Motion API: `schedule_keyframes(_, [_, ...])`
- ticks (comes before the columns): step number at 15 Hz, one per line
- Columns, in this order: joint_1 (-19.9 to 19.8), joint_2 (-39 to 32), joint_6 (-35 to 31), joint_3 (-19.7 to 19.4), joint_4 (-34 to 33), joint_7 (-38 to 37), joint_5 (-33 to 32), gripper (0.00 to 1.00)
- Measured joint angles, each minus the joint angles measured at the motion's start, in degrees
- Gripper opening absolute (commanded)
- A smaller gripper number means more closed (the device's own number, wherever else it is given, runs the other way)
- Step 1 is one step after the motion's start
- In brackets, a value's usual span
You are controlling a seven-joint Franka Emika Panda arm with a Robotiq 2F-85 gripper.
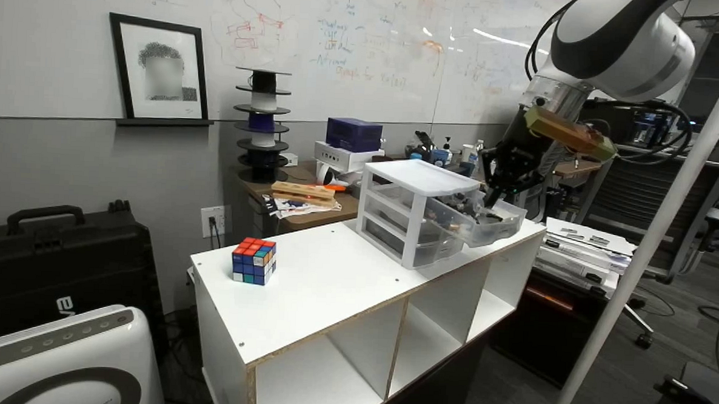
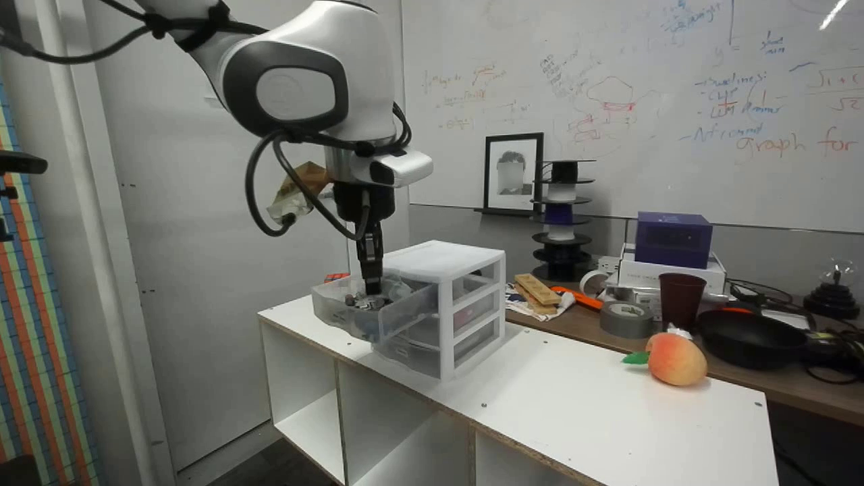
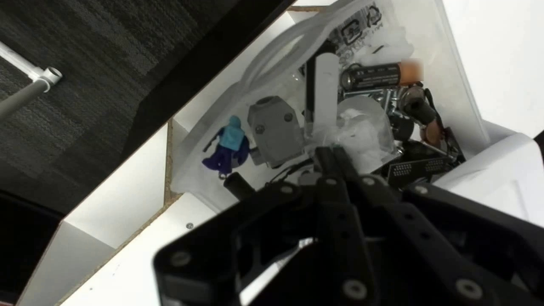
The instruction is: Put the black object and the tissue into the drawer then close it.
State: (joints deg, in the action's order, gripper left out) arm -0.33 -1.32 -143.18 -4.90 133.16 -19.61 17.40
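- Hand point(image 3: 335, 154): fingers pressed together, at most a thin line between them. Can't make out anything pinched.
- Tips point down into the drawer point(image 2: 412, 308), in among its clutter.
- Drawer is the top tier, pulled out. Not closed yet.
- Progress, my read: late. Loading looks done or nearly so, but can't confirm both items are in. Left: lift the hand clear, push the drawer in.
- Black object: can't single it out. Candidate only: thin black strip point(image 3: 310, 83), inside the drawer, just ahead of the tips in wrist view, alongside a pale strip point(image 3: 326, 91).
- Tissue: not confirmed either. Whitish crumple point(image 3: 365, 140) just beside the tips, also in the drawer; could be tissue or plastic film.
- Farther out: drawer unit point(image 2: 445, 256) stands on the counter point(image 2: 560, 398); puzzle cube point(image 1: 254, 261) and peach point(image 2: 677, 359) well apart from the hand.
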Motion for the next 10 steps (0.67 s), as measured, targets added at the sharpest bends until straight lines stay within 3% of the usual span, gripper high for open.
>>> schedule_keyframes(6, [0.21,-1.35,3.42,1.35,-4.2,-2.11,-4.07,0.72])
schedule_keyframes(10, [1.5,3.05,6.1,3.54,-5.33,-13.39,-17.91,0.99])
